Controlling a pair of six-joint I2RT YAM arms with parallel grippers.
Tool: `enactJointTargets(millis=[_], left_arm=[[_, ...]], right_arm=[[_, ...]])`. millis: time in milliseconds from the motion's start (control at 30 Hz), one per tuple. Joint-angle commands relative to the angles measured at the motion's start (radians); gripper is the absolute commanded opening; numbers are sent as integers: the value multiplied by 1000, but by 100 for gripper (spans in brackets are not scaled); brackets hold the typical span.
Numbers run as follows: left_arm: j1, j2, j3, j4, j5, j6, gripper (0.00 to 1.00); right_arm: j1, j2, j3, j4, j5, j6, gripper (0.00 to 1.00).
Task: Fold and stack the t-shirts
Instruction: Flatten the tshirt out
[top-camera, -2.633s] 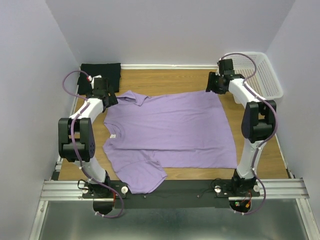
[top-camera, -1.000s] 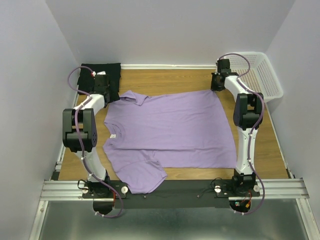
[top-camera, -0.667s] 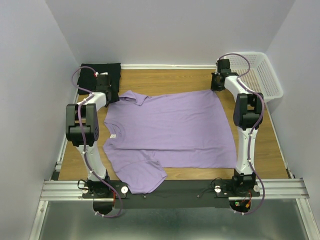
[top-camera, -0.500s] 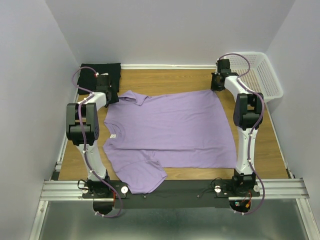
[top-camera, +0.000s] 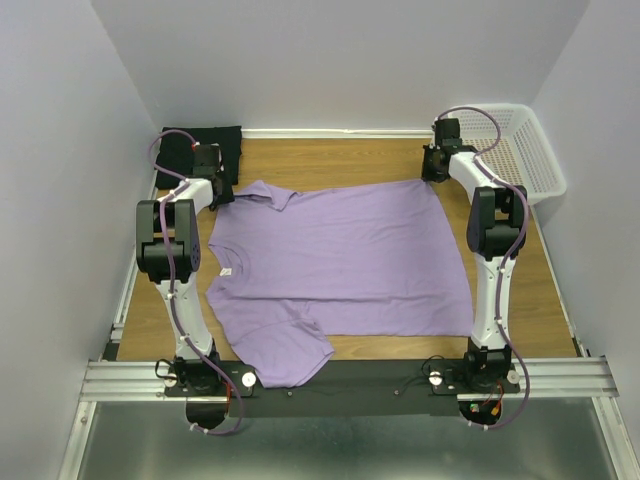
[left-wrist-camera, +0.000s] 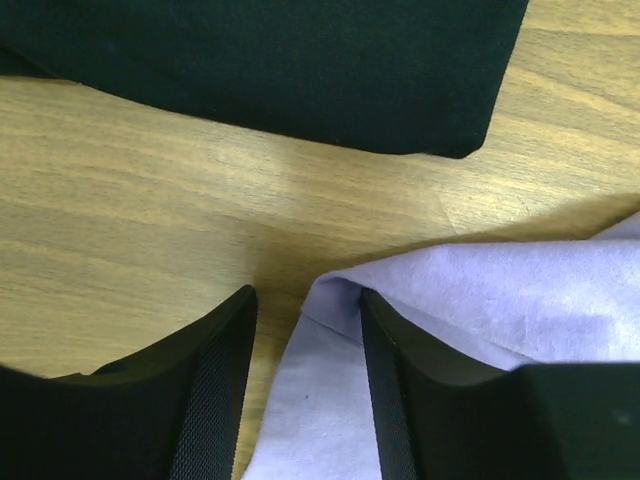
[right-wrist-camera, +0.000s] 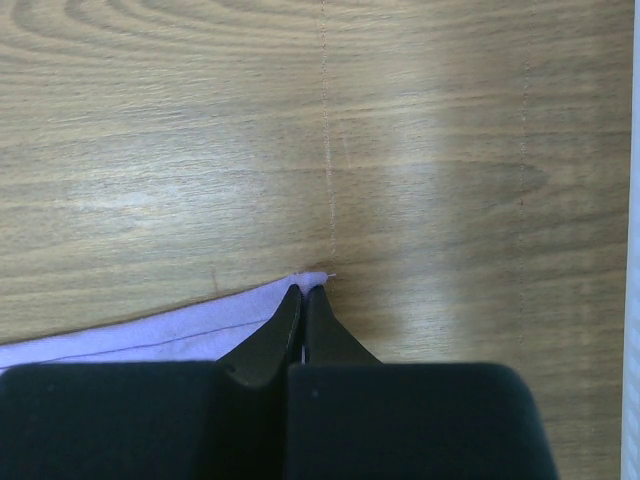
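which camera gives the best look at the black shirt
Top external: the black shirt lies folded in the far left corner, nearly whole, partly behind the left arm. The left wrist view shows only one edge and a corner, close up. The right wrist view shows none of it.

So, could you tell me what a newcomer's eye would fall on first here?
Most striking is the lavender t-shirt, spread flat across the middle of the wooden table. The right gripper is shut on its far right hem corner, and the left gripper stands open astride the far left sleeve. A folded black t-shirt lies in the far left corner, and a white basket sits at the far right.
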Motion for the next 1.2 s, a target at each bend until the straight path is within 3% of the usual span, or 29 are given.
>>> enactJointTargets(millis=[0,67,100,167,200,267,667,1167], left_arm=[[2,31,-9,-85,33,10,48],[0,31,-12,-90,34,9,40],[-1,28,-16,-88,36,4,30],[-3,24,-16,-87,43,2,20],[-3,24,-12,-90,42,4,9],[-1,19,2,-94,31,9,0],[11,-79,76,-134,28,21,0],[13,-163,57,-128,23,29,0]], right_arm=[[-16,15,-34,-41,34,-1,0],[-14,12,-33,-43,32,1,1],[-14,12,-33,-41,31,4,1],[-13,12,-30,-41,28,5,1],[-16,11,-28,-43,26,7,0],[-17,6,-21,-43,18,13,1],[-51,-69,-10,-43,-15,41,1],[-59,-181,-91,-43,-6,56,1]])
